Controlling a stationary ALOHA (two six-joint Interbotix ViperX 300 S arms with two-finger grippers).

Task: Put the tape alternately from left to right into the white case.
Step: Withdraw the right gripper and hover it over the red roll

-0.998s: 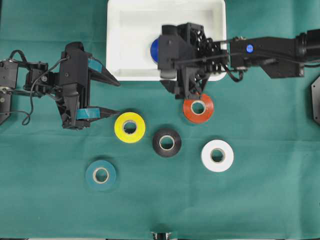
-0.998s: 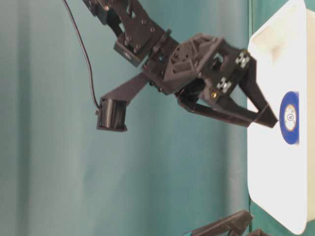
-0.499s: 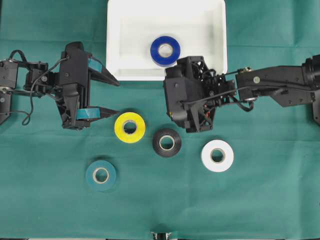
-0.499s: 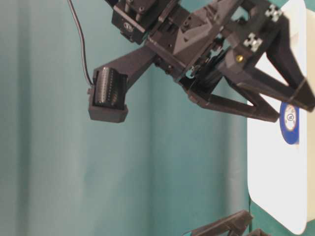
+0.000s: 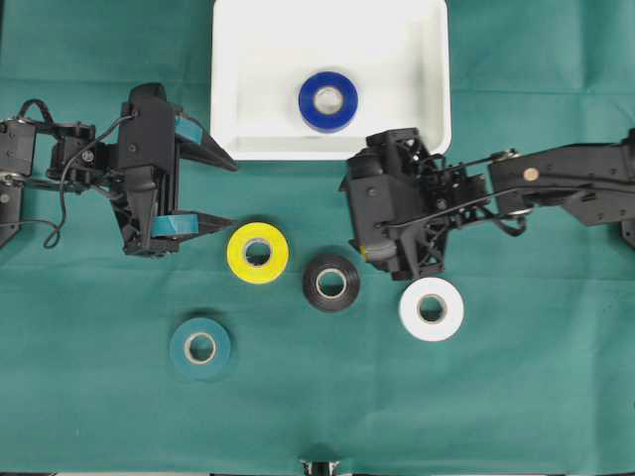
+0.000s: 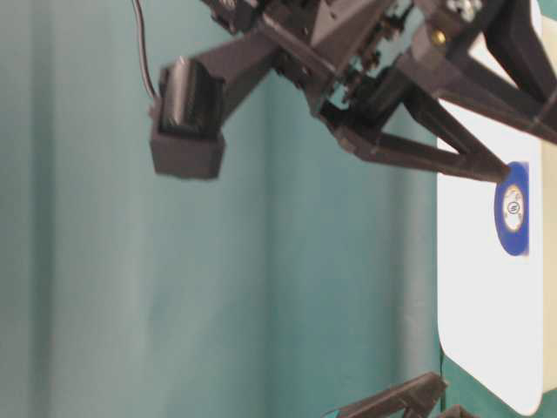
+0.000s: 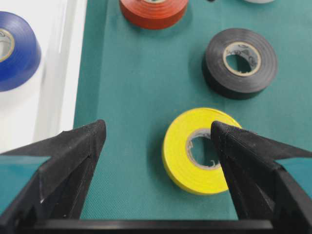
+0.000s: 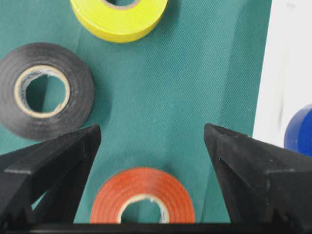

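A green cloth covers the counter (image 5: pixel 89 416), and at its far edge sits the white case (image 5: pixel 230 89), holding one thing only: the blue tape roll (image 5: pixel 328 101), lying flat near the middle of the tray. In the table-level view the case is cut off at the right edge and the blue roll shows partly behind a dark finger. The right arm reaches in from the right, and its bulk hides the red tape roll (image 8: pixel 143 202) from above; only the wrist cameras show it, lying on the cloth between the fingers of the right gripper (image 8: pixel 152 141), whose jaws stand wide apart and hold nothing. The roll's lower edge is cut off there. The left gripper (image 5: pixel 230 188) hangs at the left side with its jaws just as wide and empty, the yellow tape roll (image 5: pixel 258 252) just beside its nearer finger. To the right of the yellow one lies the black tape roll (image 5: pixel 330 283), then the white tape roll (image 5: pixel 432 308) close to the right arm's wrist. The teal tape roll (image 5: pixel 200 347) lies apart, toward the near left.
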